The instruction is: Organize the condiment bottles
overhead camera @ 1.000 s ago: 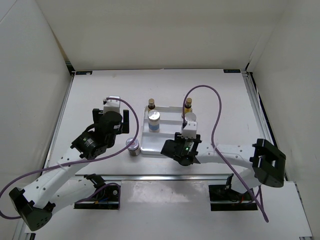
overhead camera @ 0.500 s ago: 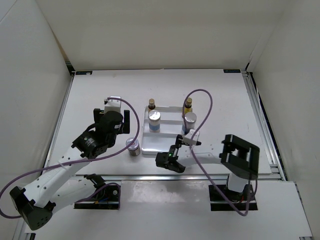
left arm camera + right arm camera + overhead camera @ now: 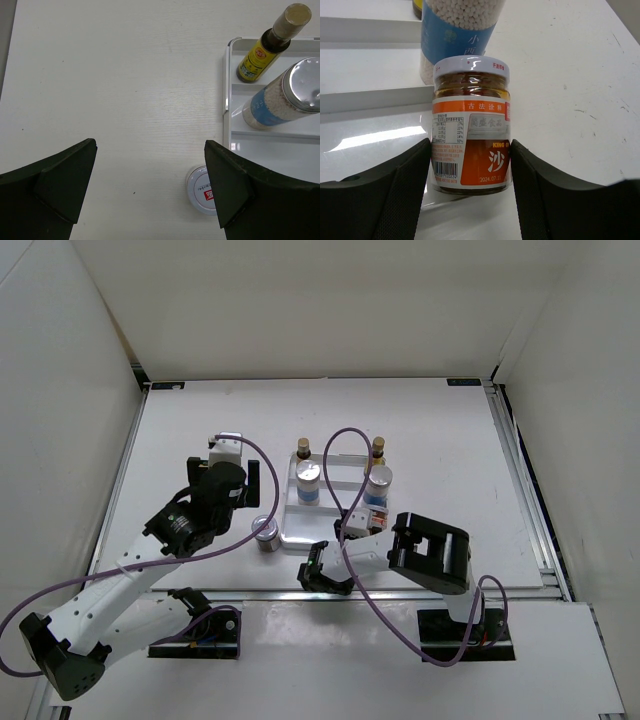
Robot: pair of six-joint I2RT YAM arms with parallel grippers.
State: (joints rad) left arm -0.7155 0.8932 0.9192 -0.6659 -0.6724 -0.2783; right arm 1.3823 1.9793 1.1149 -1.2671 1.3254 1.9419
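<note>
Jar (image 3: 470,127), cylindrical, clear glass, orange label

Bottles (image 3: 309,480) and the right arm (image 3: 430,555) crowd the tray (image 3: 280,150); a loose jar (image 3: 265,532) guards its near-left corner; the table's (image 3: 200,420) left edge lies open.

Orange-white-labelled jar (image 3: 470,145); blue-labelled bottle (image 3: 455,35)

**White bench** (image 3: 190,430), top external view, with white walls on three sides. Directly on its surface are (a) a white stepped tray (image 3: 305,528) near the centre and (b) one short silver-lidded jar (image 3: 265,531), upright, just beside the tray's left edge at its near corner. The left wrist view shows this jar's white, red-marked label (image 3: 201,190).
</note>
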